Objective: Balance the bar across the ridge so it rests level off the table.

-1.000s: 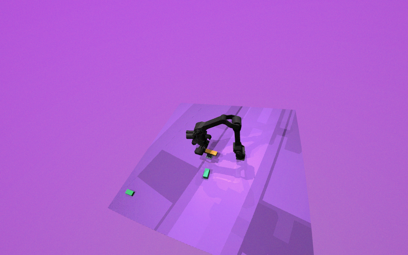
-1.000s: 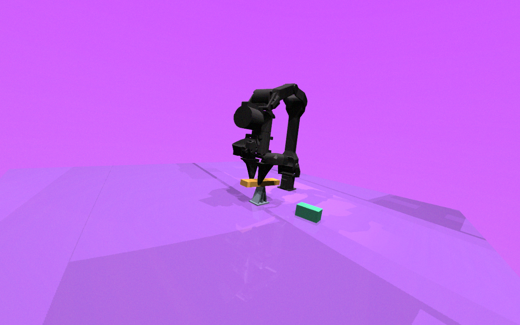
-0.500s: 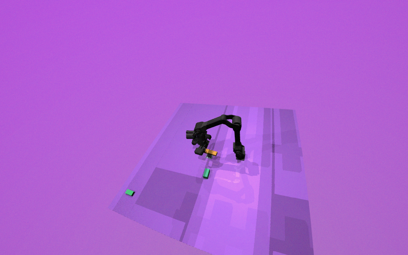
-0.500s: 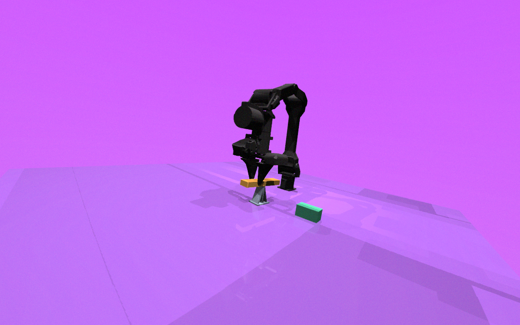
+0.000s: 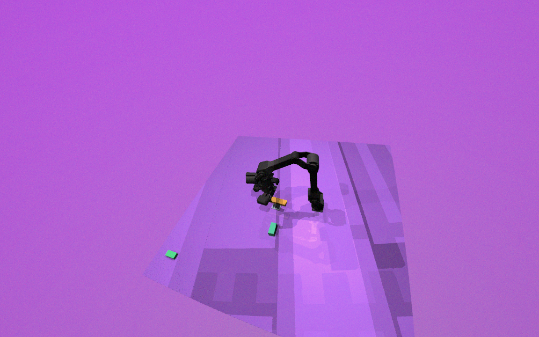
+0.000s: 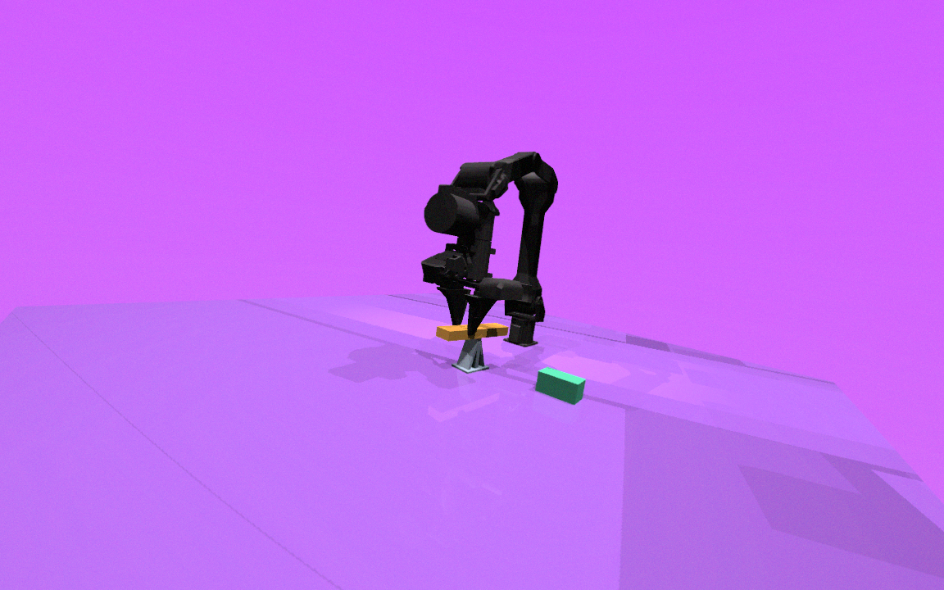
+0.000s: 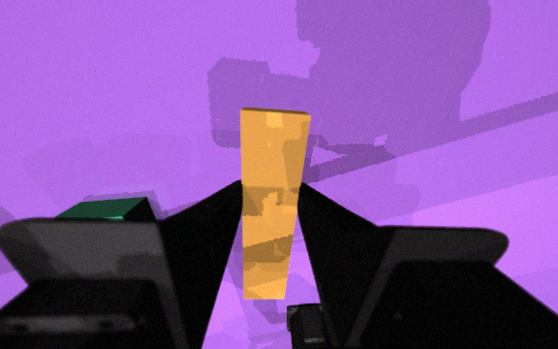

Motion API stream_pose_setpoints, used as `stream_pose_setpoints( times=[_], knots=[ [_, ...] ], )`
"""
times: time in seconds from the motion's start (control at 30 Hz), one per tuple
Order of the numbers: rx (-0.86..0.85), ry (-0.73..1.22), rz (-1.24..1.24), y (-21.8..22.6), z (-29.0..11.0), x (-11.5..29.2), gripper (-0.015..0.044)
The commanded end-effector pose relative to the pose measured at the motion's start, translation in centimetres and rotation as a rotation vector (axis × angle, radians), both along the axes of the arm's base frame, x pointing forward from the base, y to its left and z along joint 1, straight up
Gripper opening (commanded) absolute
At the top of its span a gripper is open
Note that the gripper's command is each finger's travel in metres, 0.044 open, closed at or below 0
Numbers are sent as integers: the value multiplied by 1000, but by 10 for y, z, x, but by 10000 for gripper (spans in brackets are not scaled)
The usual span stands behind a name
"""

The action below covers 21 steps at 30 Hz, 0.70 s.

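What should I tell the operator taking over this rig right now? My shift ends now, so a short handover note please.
Gripper: shut on the orange bar, gripping it near its middle.
Bar: sits roughly level right at the top of the grey ridge, both ends off the table; whether it already bears on the ridge cannot be told.
Other things: one green block beside the ridge, a second green block near the table's edge; neither is in the way.
Done: bar picked up and brought across the ridge.
Left: confirm it rests level, open the fingers, lift away without nudging it.
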State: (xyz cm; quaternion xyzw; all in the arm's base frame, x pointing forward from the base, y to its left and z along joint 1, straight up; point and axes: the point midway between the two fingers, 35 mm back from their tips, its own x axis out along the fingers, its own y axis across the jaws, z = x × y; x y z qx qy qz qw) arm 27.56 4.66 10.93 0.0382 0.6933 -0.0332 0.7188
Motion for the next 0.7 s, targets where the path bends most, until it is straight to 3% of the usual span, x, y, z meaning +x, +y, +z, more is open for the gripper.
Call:
stream_pose_setpoints(
  times=[0.0, 0.67],
  knots=[
    [0, 6, 2, 0, -3, -1, 0],
    [0, 6, 2, 0, -3, -1, 0]
  ],
)
